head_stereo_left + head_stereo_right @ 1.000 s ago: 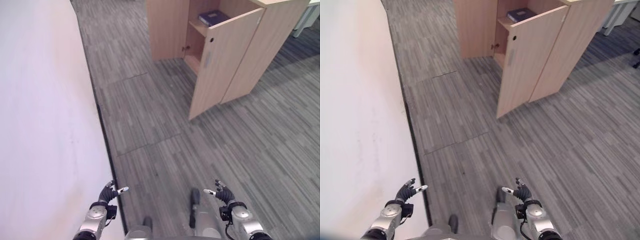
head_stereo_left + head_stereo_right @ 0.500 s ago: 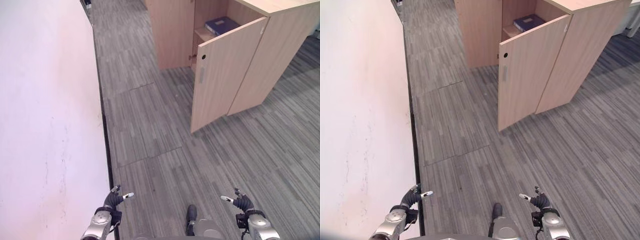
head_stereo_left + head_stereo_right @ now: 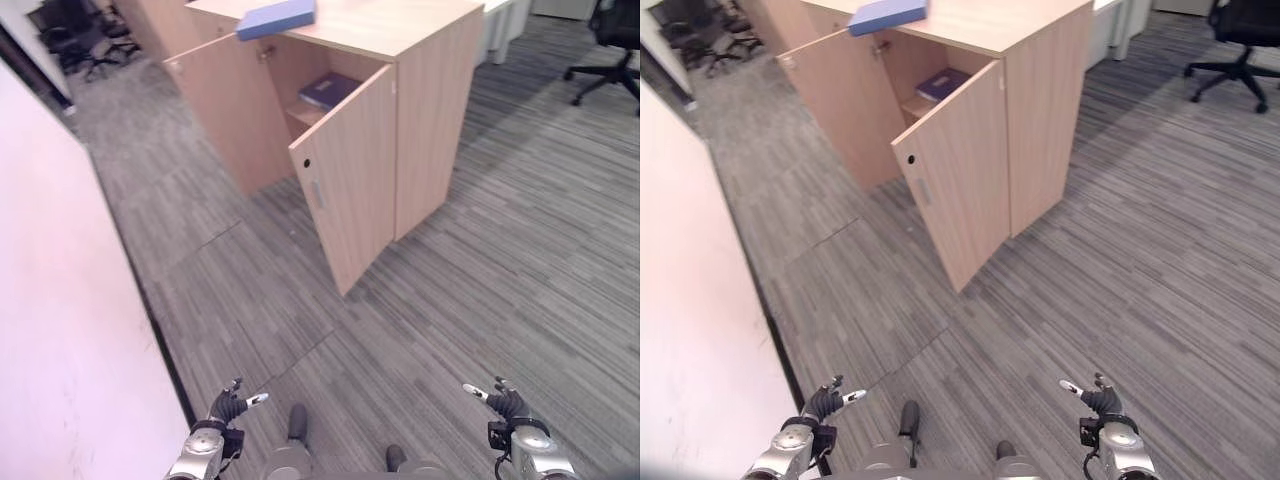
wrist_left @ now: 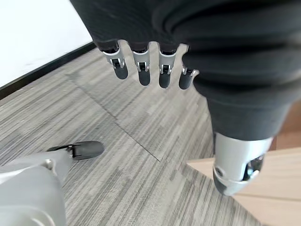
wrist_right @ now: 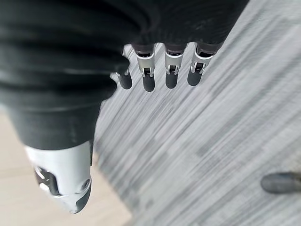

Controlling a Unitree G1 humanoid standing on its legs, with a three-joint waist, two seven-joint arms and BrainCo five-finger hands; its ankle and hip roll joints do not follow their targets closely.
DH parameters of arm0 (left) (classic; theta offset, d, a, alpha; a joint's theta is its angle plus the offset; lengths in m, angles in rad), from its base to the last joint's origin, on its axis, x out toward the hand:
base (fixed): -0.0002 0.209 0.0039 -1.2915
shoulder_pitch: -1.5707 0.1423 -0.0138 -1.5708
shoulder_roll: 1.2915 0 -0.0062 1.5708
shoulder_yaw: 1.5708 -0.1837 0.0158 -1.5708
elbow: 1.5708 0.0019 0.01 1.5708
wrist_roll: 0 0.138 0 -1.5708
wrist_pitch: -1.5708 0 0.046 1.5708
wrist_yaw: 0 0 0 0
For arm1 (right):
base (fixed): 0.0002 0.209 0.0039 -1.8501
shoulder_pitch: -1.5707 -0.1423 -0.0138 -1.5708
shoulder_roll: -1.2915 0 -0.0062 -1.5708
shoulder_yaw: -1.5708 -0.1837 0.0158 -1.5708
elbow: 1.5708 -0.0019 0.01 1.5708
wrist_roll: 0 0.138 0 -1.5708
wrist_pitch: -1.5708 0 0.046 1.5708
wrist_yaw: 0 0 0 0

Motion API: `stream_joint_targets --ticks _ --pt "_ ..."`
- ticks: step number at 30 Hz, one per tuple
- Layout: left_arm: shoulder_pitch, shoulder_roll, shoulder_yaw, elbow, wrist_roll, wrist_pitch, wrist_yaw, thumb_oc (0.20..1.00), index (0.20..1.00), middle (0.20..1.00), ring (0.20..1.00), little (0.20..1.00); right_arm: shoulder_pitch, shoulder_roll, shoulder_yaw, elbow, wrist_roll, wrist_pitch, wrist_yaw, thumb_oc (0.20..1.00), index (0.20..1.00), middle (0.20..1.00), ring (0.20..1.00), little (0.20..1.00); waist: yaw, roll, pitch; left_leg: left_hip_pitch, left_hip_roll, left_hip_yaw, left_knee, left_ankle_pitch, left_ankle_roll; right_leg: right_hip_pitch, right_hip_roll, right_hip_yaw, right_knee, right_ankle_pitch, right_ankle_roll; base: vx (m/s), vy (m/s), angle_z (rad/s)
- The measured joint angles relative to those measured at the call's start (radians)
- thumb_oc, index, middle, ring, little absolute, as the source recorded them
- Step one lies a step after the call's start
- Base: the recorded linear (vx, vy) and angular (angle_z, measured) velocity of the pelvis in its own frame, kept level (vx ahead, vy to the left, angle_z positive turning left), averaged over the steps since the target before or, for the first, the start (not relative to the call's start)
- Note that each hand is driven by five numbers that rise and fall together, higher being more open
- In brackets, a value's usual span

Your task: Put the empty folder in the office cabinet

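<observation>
A light wooden office cabinet (image 3: 430, 110) stands ahead on the grey carpet with both doors swung open; the nearer door (image 3: 345, 180) juts toward me. A blue folder (image 3: 277, 17) lies flat on the cabinet's top, overhanging the front edge. A second, darker blue folder (image 3: 330, 90) lies on the shelf inside. My left hand (image 3: 225, 410) and right hand (image 3: 505, 405) hang low at the bottom of the eye views, far from the cabinet. In the wrist views the left hand's fingers (image 4: 141, 70) and the right hand's fingers (image 5: 160, 70) are straight over the floor and hold nothing.
A white wall (image 3: 60, 330) with a dark baseboard runs along my left side. A black office chair (image 3: 615, 40) stands at the back right, and more dark chairs (image 3: 75, 40) at the back left. Grey carpet (image 3: 480, 280) lies between me and the cabinet.
The camera has swung right and tilted up, so the cabinet's top with the blue folder and the right-hand chair came into view. Both hands stay low and open.
</observation>
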Motion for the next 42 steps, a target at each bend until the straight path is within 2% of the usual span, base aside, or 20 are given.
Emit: stream_joint_targets --ticks 5,6,7,8,10,12,14,15,16,19,20,21,25,27,28,32,35,39,40,42 --pt "0.006 0.001 0.003 0.014 0.000 -0.002 0.001 1.000 1.000 1.000 1.000 1.000 -0.014 -0.005 0.002 0.042 -0.001 0.005 0.009 1.000 1.000 1.000 1.000 1.000 0.004 -0.005 0.000 0.093 0.014 -0.232 0.062 -0.018 0.016 -0.011 -0.097 0.253 0.103 -0.105 0.109 0.23 0.434 -1.53" --pt "-0.004 -0.001 -0.003 0.015 0.000 -0.005 0.002 1.000 1.000 1.000 1.000 1.000 -0.011 -0.008 0.001 0.042 0.000 0.006 0.015 1.000 1.000 1.000 1.000 1.000 -0.005 -0.008 -0.001 0.104 0.009 -0.230 0.112 -0.086 0.002 -0.008 -0.117 0.288 0.105 -0.120 0.134 0.17 0.662 -1.33" --pt "-0.027 0.010 -0.005 0.019 0.001 -0.007 0.001 1.000 1.000 1.000 1.000 1.000 -0.015 0.009 0.000 0.043 0.000 0.004 0.018 1.000 1.000 1.000 1.000 1.000 -0.015 -0.031 -0.001 0.112 -0.039 -0.217 0.139 -0.182 -0.011 -0.003 -0.165 0.316 0.112 -0.134 0.156 0.06 0.482 -0.78" --pt "-0.072 0.025 -0.029 0.022 0.000 -0.010 0.007 1.000 1.000 1.000 1.000 1.000 0.013 0.038 0.001 0.025 0.000 0.009 0.034 1.000 1.000 1.000 1.000 1.000 -0.019 -0.088 0.002 0.094 -0.099 -0.175 0.169 -0.192 0.041 -0.042 -0.211 0.289 0.165 -0.103 0.177 0.06 0.487 -0.30" --pt "-0.114 0.043 -0.071 0.020 0.005 -0.022 -0.002 1.000 1.000 1.000 1.000 1.000 0.030 0.086 -0.049 0.013 0.001 0.008 0.051 1.000 1.000 1.000 1.000 1.000 -0.028 -0.109 0.006 0.035 -0.161 -0.121 0.255 -0.221 0.085 -0.062 -0.259 0.290 0.184 0.000 0.163 0.02 0.428 0.00" --pt "-0.129 0.046 -0.130 0.030 0.010 -0.020 -0.004 1.000 1.000 1.000 1.000 1.000 0.063 0.099 -0.062 -0.003 0.001 0.000 0.064 1.000 1.000 1.000 1.000 1.000 -0.026 -0.111 0.007 0.022 -0.205 -0.081 0.297 -0.206 0.130 -0.101 -0.286 0.290 0.252 0.060 0.198 -0.02 0.373 -0.11" --pt "-0.140 0.028 -0.117 0.052 0.020 -0.021 -0.006 1.000 1.000 1.000 1.000 1.000 0.076 0.119 -0.083 0.005 0.003 0.007 0.058 1.000 1.000 1.000 1.000 1.000 -0.047 -0.110 0.001 0.038 -0.230 -0.074 0.274 -0.217 0.156 -0.136 -0.292 0.260 0.353 0.042 0.218 -0.07 0.515 -0.32" --pt "-0.116 0.055 -0.117 0.045 0.020 -0.017 -0.004 1.000 1.000 1.000 1.000 1.000 0.034 0.141 -0.026 0.028 0.012 0.005 0.059 1.000 1.000 1.000 1.000 1.000 -0.014 -0.130 -0.013 0.037 -0.243 0.031 0.258 -0.181 0.209 -0.221 -0.296 0.273 0.337 0.165 0.219 -0.08 0.614 -1.57" --pt "-0.096 0.069 -0.111 0.044 0.020 -0.014 -0.005 1.000 1.000 1.000 1.000 1.000 -0.017 0.156 -0.016 0.023 0.039 0.003 0.060 1.000 1.000 1.000 1.000 1.000 0.006 -0.112 -0.001 0.037 -0.225 0.094 0.239 -0.170 0.220 -0.267 -0.313 0.179 0.334 0.238 0.226 -0.11 0.664 -1.89" --pt "-0.091 0.073 -0.110 -0.016 0.019 -0.010 -0.009 1.000 1.000 1.000 1.000 1.000 -0.050 0.172 0.019 0.022 0.041 0.004 0.061 1.000 1.000 1.000 1.000 1.000 0.013 -0.072 0.016 0.069 -0.240 0.187 0.204 -0.155 0.281 -0.248 -0.355 -0.180 0.342 0.234 0.211 -0.19 0.621 -1.17" --pt "-0.063 0.074 -0.085 -0.071 0.019 -0.015 -0.012 1.000 1.000 1.000 1.000 1.000 -0.067 0.179 0.031 0.029 0.040 0.005 0.071 1.000 1.000 1.000 1.000 1.000 0.040 -0.039 0.036 0.118 -0.229 0.259 0.158 -0.141 0.306 -0.253 -0.318 -0.321 0.436 0.094 0.212 -0.23 0.498 -1.41" --pt "-0.050 0.070 -0.063 -0.081 0.018 -0.018 -0.013 1.000 1.000 1.000 1.000 1.000 -0.077 0.175 0.042 0.028 0.040 0.005 0.073 1.000 1.000 1.000 1.000 1.000 0.050 -0.024 0.044 0.136 -0.217 0.289 0.142 -0.136 0.308 -0.263 -0.270 -0.329 0.515 0.012 0.220 -0.23 0.441 -1.39" --pt "-0.001 0.081 -0.020 -0.094 0.012 -0.016 -0.016 1.000 1.000 1.000 1.000 1.000 -0.090 0.166 0.049 0.020 0.040 -0.002 0.072 1.000 1.000 1.000 1.000 1.000 0.076 -0.030 0.027 0.137 -0.213 0.358 0.088 -0.100 0.290 -0.229 -0.129 -0.459 0.576 -0.175 0.178 -0.17 0.149 -0.62" --pt "0.032 0.079 -0.009 -0.094 0.012 -0.009 -0.022 1.000 1.000 1.000 1.000 1.000 -0.068 0.169 0.049 0.027 0.040 -0.003 0.072 1.000 1.000 1.000 1.000 1.000 0.087 -0.069 0.015 0.126 -0.219 0.395 0.065 -0.072 0.244 -0.147 -0.088 -0.470 0.376 -0.226 0.091 -0.19 0.007 -0.50" --pt "0.046 0.066 0.001 -0.094 0.012 -0.009 -0.022 1.000 1.000 1.000 1.000 1.000 -0.062 0.166 0.049 0.029 0.040 -0.004 0.071 1.000 1.000 1.000 1.000 1.000 0.109 -0.070 0.012 0.127 -0.212 0.419 0.060 -0.069 0.238 -0.140 -0.076 -0.455 0.330 -0.218 0.044 -0.13 0.010 -0.59" --pt "0.066 0.031 -0.002 -0.093 0.000 -0.007 -0.022 1.000 1.000 1.000 1.000 1.000 -0.047 0.143 0.062 0.032 0.040 -0.002 0.071 1.000 1.000 1.000 1.000 1.000 0.116 -0.051 -0.002 0.030 -0.174 0.426 0.149 -0.041 0.140 -0.202 -0.035 -0.377 0.312 -0.163 -0.030 -0.10 0.034 -0.28" --pt "0.058 -0.003 -0.007 -0.090 -0.030 -0.008 -0.022 1.000 1.000 1.000 1.000 1.000 -0.048 0.099 0.067 0.050 0.039 -0.001 0.071 1.000 1.000 1.000 1.000 1.000 0.095 -0.053 0.025 -0.077 -0.181 0.336 0.323 -0.003 0.108 -0.208 -0.078 -0.380 0.304 -0.118 -0.029 -0.04 0.193 -0.08" --pt "0.003 0.012 -0.028 -0.047 -0.038 -0.010 -0.023 1.000 1.000 1.000 1.000 1.000 -0.043 0.058 0.045 0.075 0.039 0.006 0.070 1.000 1.000 1.000 1.000 1.000 0.033 -0.047 0.021 -0.023 0.074 0.305 0.214 -0.002 0.106 -0.169 -0.088 -0.402 0.229 -0.082 0.002 0.14 0.367 0.14" --pt "-0.002 0.003 -0.028 -0.029 -0.039 -0.014 -0.022 1.000 1.000 1.000 1.000 1.000 -0.038 0.046 0.047 0.076 0.039 0.006 0.071 1.000 1.000 1.000 1.000 1.000 0.024 -0.035 0.012 0.036 0.137 0.216 0.136 0.012 0.078 -0.172 -0.087 -0.388 0.250 -0.090 0.022 0.12 0.366 -0.02" --pt "-0.001 -0.002 -0.028 -0.021 -0.041 -0.015 -0.021 1.000 1.000 1.000 1.000 1.000 -0.040 0.028 0.051 0.076 0.039 0.006 0.072 1.000 1.000 1.000 1.000 1.000 0.020 -0.016 0.001 0.085 0.167 0.114 0.084 0.033 0.036 -0.208 -0.093 -0.376 0.309 -0.119 0.034 0.10 0.354 -0.10"
